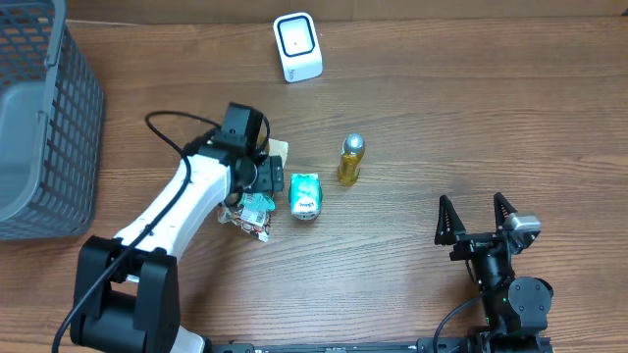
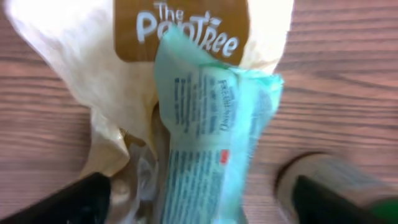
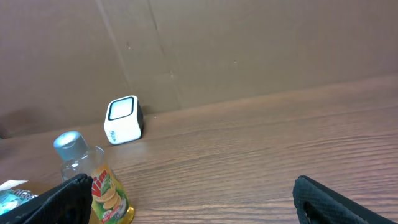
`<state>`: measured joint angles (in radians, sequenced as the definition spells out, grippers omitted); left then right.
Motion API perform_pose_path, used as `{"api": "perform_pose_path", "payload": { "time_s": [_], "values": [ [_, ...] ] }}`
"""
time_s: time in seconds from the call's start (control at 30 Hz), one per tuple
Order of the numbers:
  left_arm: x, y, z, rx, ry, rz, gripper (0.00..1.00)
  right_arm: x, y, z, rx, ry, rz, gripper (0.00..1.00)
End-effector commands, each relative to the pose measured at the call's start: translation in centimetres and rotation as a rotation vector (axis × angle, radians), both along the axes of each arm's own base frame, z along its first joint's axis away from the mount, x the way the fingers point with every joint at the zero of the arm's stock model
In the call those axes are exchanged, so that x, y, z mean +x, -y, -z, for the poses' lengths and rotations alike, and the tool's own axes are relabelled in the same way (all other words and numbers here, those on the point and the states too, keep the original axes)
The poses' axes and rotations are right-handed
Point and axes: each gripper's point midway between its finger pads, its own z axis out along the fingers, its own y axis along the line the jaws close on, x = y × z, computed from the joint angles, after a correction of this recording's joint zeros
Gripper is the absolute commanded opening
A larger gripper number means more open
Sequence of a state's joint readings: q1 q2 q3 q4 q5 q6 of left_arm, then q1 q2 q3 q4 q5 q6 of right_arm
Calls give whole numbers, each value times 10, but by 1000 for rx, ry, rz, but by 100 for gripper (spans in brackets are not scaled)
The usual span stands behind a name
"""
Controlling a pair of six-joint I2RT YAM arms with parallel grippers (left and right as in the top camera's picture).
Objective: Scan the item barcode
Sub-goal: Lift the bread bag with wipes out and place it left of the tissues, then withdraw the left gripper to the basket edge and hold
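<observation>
The white barcode scanner (image 1: 297,47) stands at the back of the table, and shows in the right wrist view as the same scanner (image 3: 123,119). My left gripper (image 1: 260,181) is low over a small pile of packets. Its black fingers (image 2: 74,202) stand wide apart, open, with a teal printed packet (image 2: 211,143) lying between them, apart from both fingers. Under it lies a cream packet (image 2: 180,37) with a brown label. A teal pack (image 1: 305,194) and a yellow bottle (image 1: 351,159) sit just to the right. My right gripper (image 1: 478,218) is open at the front right.
A grey mesh basket (image 1: 44,127) fills the far left. A crumpled snack wrapper (image 1: 250,211) lies under the left arm. The bottle (image 3: 93,180) stands well away from the right gripper. A brown wall rises behind the table.
</observation>
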<state>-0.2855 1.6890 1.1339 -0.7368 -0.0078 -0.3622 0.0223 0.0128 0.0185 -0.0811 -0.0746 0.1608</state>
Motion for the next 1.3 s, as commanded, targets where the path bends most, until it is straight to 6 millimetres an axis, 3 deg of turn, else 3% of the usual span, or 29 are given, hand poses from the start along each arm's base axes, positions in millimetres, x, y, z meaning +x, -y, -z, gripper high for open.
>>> {"api": "perform_pose_path", "payload": {
  "time_s": [0.0, 0.13, 0.23, 0.4, 0.6, 0.77, 0.9, 1.27],
  "values": [
    [28, 1, -52, -10, 98, 50, 100, 0, -2, 2, -2, 4, -9, 100],
    [44, -17, -104, 43, 154, 72, 100, 0, -2, 2, -2, 3, -9, 100],
    [55, -45, -141, 102, 202, 14, 99, 0, -2, 2, -2, 4, -9, 100],
    [62, -96, -176, 160, 247, -24, 99, 0, -2, 2, -2, 4, -9, 100],
    [51, -159, -174, 190, 201, -131, 100, 0, -2, 2, -2, 3, -9, 100],
    [45, -189, -174, 199, 195, -207, 99, 0, -2, 2, -2, 3, -9, 100],
    [43, -199, -174, 201, 192, -231, 100, 0, -2, 2, -2, 4, -9, 100],
    [43, -198, -174, 201, 192, -230, 100, 0, -2, 2, -2, 3, -9, 100]
  ]
}}
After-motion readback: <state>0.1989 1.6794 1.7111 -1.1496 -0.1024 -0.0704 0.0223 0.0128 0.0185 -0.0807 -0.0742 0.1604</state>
